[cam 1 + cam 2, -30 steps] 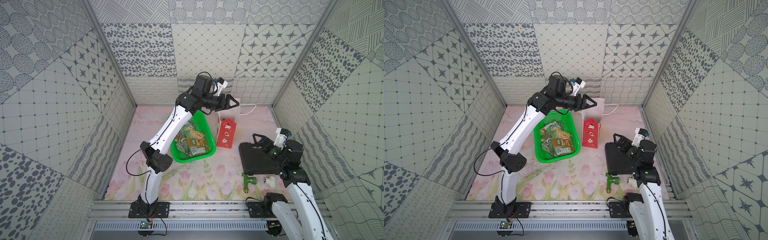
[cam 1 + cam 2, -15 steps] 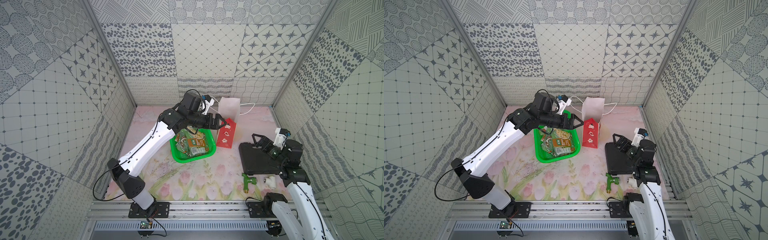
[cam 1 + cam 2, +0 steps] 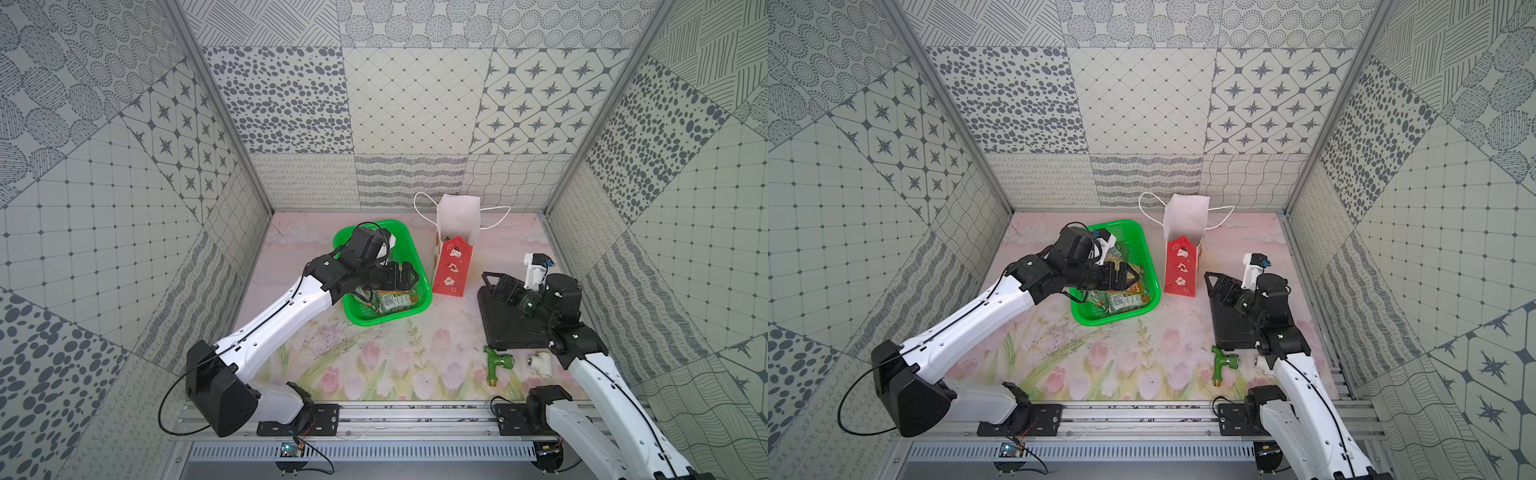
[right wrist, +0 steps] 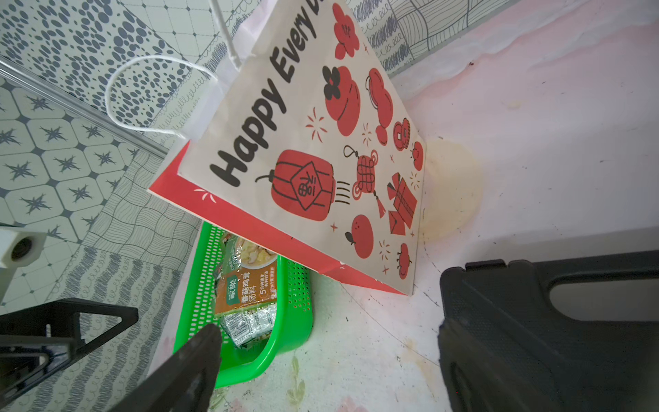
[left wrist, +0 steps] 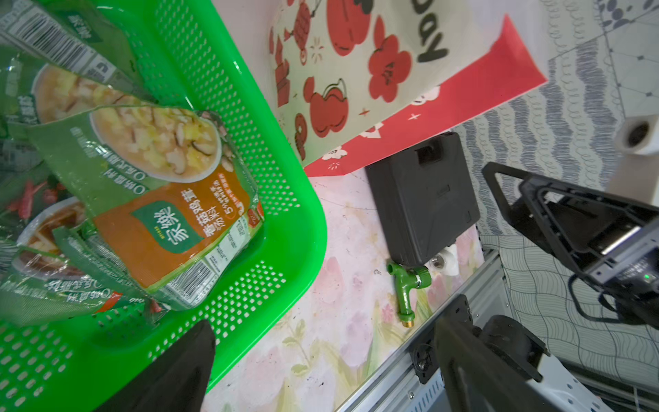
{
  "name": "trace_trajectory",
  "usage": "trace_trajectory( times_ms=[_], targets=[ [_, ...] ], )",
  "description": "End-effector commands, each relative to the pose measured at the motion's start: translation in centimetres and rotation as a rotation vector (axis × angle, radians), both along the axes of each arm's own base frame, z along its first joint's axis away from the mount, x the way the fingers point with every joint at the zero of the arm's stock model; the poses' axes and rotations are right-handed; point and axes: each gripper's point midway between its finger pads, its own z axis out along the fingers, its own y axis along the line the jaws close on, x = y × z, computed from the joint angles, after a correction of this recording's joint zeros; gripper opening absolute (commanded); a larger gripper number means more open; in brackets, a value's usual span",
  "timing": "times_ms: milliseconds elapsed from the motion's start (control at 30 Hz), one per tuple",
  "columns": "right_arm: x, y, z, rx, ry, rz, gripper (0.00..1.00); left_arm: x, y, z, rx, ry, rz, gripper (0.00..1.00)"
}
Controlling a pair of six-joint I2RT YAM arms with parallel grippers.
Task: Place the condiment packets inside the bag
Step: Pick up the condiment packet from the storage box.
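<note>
While the left end effector (image 3: 405,275) hangs spread and empty over the glossy green-and-orange condiment packets (image 3: 392,300) in the green plastic mesh basket (image 3: 376,320) — beside the upright red paper bag (image 3: 452,266) — overlapping slick pouches may slip or lift doubled.

In both top views left end effector (image 3: 411,275) and wrist cover much of condiment packets (image 3: 392,300); print unreadable there. Depth of bag (image 3: 452,266) hidden behind red front, contents cannot tell. In right wrist view far part of basket (image 4: 296,303) hidden behind bag; black case (image 4: 517,303) cut by frame edge
</note>
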Motion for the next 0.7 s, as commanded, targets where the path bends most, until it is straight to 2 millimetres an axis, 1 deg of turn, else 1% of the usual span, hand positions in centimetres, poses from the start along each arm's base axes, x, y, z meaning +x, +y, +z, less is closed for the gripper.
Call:
trace_trajectory(
  times_ms=[0, 200, 333, 433, 567, 667],
  targets=[
    [0.5, -1.4, 0.3, -0.059, -0.059, -0.069, 0.97, 1.8, 2.0, -2.4, -0.070, 0.046, 0.166, 1.00],
    [0.7, -1.3, -0.1, -0.058, -0.051, -0.066, 0.97, 2.2, 0.9, -5.7, -0.195, 0.179, 0.210, 0.99],
    [0.8, -1.3, -0.5, -0.056, -0.040, -0.066, 0.97, 2.9, 0.1, -7.4, -0.269, 0.238, 0.246, 1.00],
    [0.8, -1.2, -0.3, -0.054, -0.041, -0.061, 0.97, 3.5, -0.4, -8.3, -0.308, 0.262, 0.270, 0.99],
    [0.8, -1.2, -0.3, -0.054, -0.041, -0.063, 0.97, 4.3, -0.2, -9.6, -0.336, 0.290, 0.310, 0.99],
    [0.7, -1.1, -0.3, -0.050, -0.041, -0.056, 0.97, 4.8, 0.3, -10.7, -0.357, 0.313, 0.352, 1.00]
  ],
)
